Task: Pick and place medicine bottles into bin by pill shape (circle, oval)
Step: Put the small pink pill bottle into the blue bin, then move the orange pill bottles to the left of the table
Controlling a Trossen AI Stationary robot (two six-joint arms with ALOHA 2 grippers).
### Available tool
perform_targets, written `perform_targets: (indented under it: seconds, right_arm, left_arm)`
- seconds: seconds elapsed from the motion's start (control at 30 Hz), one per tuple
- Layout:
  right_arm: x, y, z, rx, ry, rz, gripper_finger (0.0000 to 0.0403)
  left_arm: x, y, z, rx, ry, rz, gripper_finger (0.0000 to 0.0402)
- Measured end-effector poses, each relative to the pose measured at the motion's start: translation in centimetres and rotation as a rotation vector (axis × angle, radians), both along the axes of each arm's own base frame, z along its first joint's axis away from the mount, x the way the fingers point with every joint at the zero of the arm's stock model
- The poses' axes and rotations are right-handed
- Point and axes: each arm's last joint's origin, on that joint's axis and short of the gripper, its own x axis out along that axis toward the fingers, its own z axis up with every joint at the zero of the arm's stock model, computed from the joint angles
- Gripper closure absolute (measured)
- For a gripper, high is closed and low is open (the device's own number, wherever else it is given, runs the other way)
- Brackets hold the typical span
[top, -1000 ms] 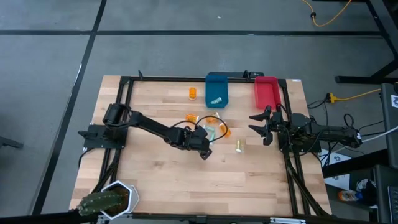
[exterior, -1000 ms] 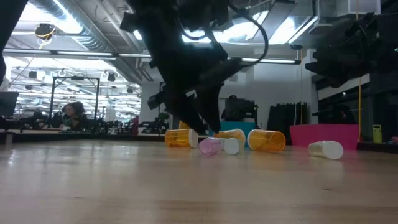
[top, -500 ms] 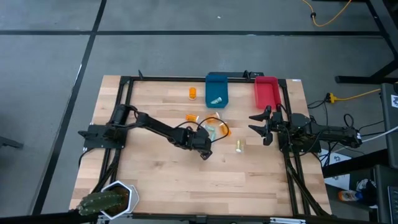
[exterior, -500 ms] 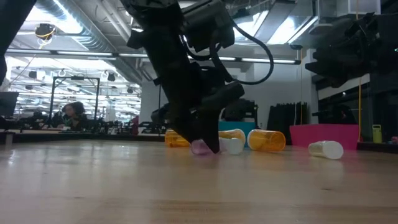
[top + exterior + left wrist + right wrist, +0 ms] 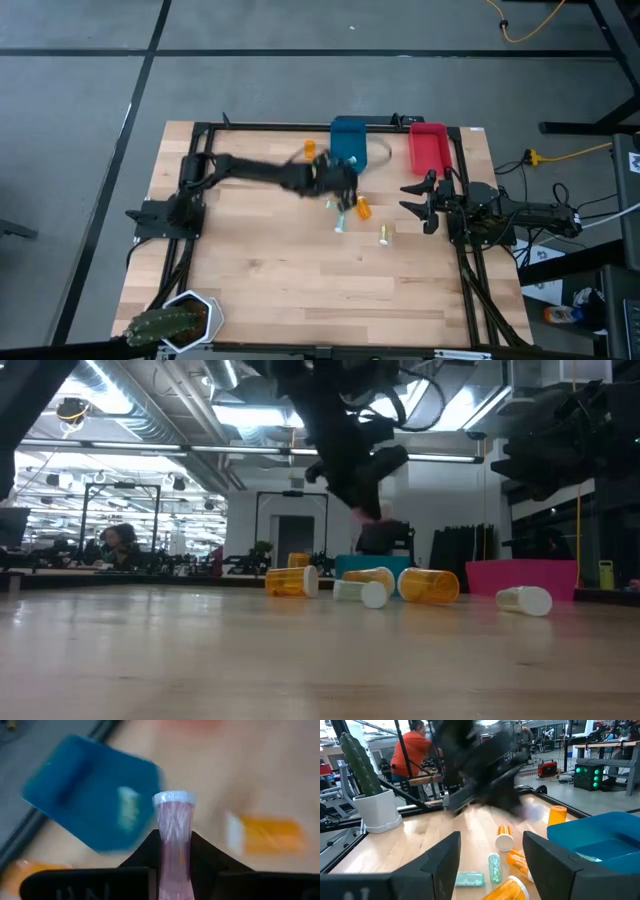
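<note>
My left gripper (image 5: 345,182) hangs above the table just short of the blue bin (image 5: 349,138), shut on a small purple medicine bottle (image 5: 175,840) with a pale cap. The blue bin holds a pale teal bottle (image 5: 127,810). Beside it stands the red bin (image 5: 428,148). On the wood lie on their sides orange bottles (image 5: 363,208) (image 5: 310,150), two clear-teal ones (image 5: 340,220) and a pale one (image 5: 383,235). My right gripper (image 5: 415,200) waits open at the table's right edge. My left gripper pinches the purple bottle's body (image 5: 175,857) between its two fingers. The bottle lies along the fingers, and its capped end (image 5: 174,797) sticks out past the fingertips. It is lifted clear of the table (image 5: 365,512).
A cactus in a white pot (image 5: 170,320) stands at the near left corner. A black frame rail (image 5: 300,126) runs round the table. A person in an orange shirt (image 5: 415,750) stands beyond the table. Bare wood lies along the near side.
My left gripper has shut on the purple bottle where it lay among the others in the middle of the table. It has then risen and swung toward the far edge, up to the blue bin, carrying the bottle clear of the wood.
</note>
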Motion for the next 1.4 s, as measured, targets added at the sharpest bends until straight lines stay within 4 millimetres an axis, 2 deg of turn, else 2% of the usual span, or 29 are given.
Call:
perform_targets:
  seconds: [0.1,0.23,0.33,0.43,0.7,0.97,1.2,1.33,1.4]
  right_arm:
    - [0.0,0.0,0.0,-0.001,0.001,0.000,0.0186]
    - [0.0,0.0,0.0,-0.004,0.001,0.000,0.0186]
    - [0.0,0.0,0.0,-0.006,0.003,0.000,0.0186]
    - [0.0,0.0,0.0,-0.022,0.007,0.000,0.0186]
    - [0.0,0.0,0.0,-0.032,0.008,-0.001,0.0186]
    - [0.0,0.0,0.0,-0.032,0.008,-0.001,0.0186]
    - [0.0,0.0,0.0,0.001,0.005,0.001,0.0186]
    - [0.1,0.0,-0.1,0.004,0.011,0.002,0.0186]
    - [0.1,0.0,-0.1,0.011,0.013,0.002,0.0186]
  left_arm:
    - [-0.3,5.1,1.4,-0.033,-0.059,0.030,0.0353]
    - [-1.9,10.7,1.4,-0.164,-0.124,0.056,0.0340]
    - [-2.7,12.8,1.4,-0.240,-0.172,0.072,0.0316]
    - [-2.9,13.6,1.6,-0.233,-0.188,0.047,0.0290]
    - [-2.0,12.7,2.1,-0.179,-0.226,-0.047,0.0239]
    - [-1.9,12.1,2.2,-0.174,-0.214,-0.033,0.0231]
    - [-2.2,8.0,3.0,-0.195,-0.079,-0.102,0.0230]
    - [-2.8,4.9,3.9,-0.107,0.051,-0.182,0.0230]
    - [-3.6,3.1,4.5,-0.072,0.147,-0.213,0.0230]
